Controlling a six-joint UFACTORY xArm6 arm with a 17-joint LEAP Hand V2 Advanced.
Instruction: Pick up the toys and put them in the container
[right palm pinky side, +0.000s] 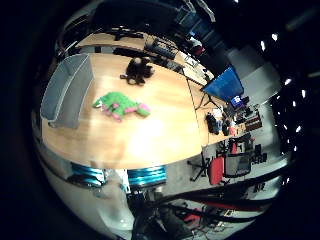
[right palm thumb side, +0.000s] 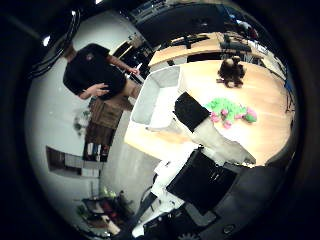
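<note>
A green and pink plush toy lies on the wooden table, near its middle. A dark plush toy sits farther back on the table. A grey rectangular container stands at the table's end, beside the green toy. In the right thumb side palm view the container, the green toy and the dark toy show small and far below. My hand is high above the table, its white and black fingers relaxed, holding nothing.
A second desk with keyboards and monitors stands behind the table. A blue screen and office chairs stand beside it. Blue cylinders sit by the table's near edge. A wooden shelf stands on the floor past the container.
</note>
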